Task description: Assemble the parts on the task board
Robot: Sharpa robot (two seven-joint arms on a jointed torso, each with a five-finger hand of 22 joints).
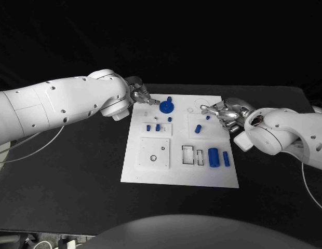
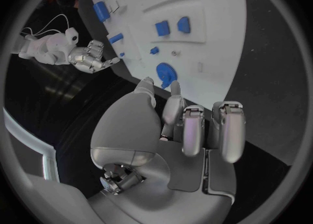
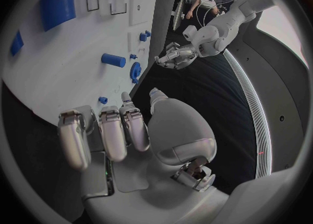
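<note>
On the black bench (image 1: 71,181) before me lies the white task board (image 1: 179,174). On its near part are a raised white square with a small dark ring (image 1: 154,157) on it, two dark-edged rectangular slots (image 1: 188,154), and then a thick blue cylinder (image 1: 213,156) with a thinner blue peg (image 1: 225,159) just beside it. Farther up, two small blue pieces (image 1: 152,127) sit on a raised pad on my left and a short blue peg (image 1: 198,129) sits on a pad on my right. At the far end a blue gear (image 1: 167,107) stands near the board's left corner. My left robot hand (image 2: 189,130) hovers just off that corner, fingers apart and holding nothing, its fingertips (image 2: 175,85) close to the gear. My right robot hand (image 1: 222,111) hangs over the far right part of the board, fingers likewise spread and gripping nothing.
</note>
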